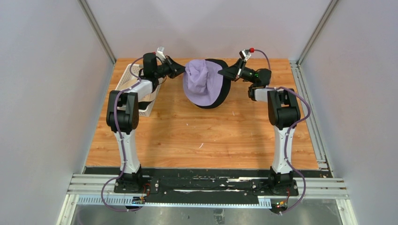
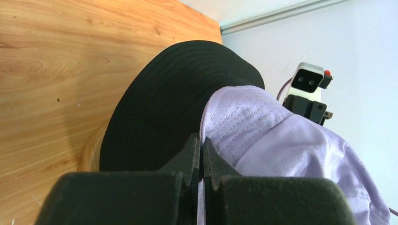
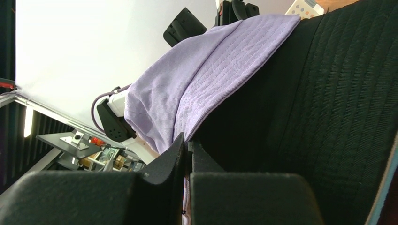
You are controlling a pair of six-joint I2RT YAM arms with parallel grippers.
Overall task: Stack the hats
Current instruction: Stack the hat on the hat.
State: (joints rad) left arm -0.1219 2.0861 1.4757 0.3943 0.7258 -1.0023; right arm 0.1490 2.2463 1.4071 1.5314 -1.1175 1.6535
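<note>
A lavender hat (image 1: 202,79) lies draped over a black hat (image 1: 224,89) at the far middle of the table. My left gripper (image 1: 180,71) is shut on the lavender hat's left brim edge (image 2: 220,117), with fabric pinched between the fingers (image 2: 192,154). From the other side, my right gripper (image 1: 224,72) is shut on that hat's right brim (image 3: 197,93), and lavender cloth shows in the slit between its jaws. In both wrist views the black hat (image 2: 159,108) (image 3: 328,103) sits directly under the lavender one. A thin teal edge (image 3: 382,197) shows beneath the black hat.
A white lattice basket (image 1: 129,84) stands at the far left, behind the left arm. Grey walls close in on both sides. Bare wooden table (image 1: 202,140) stretches between the hats and the arm bases.
</note>
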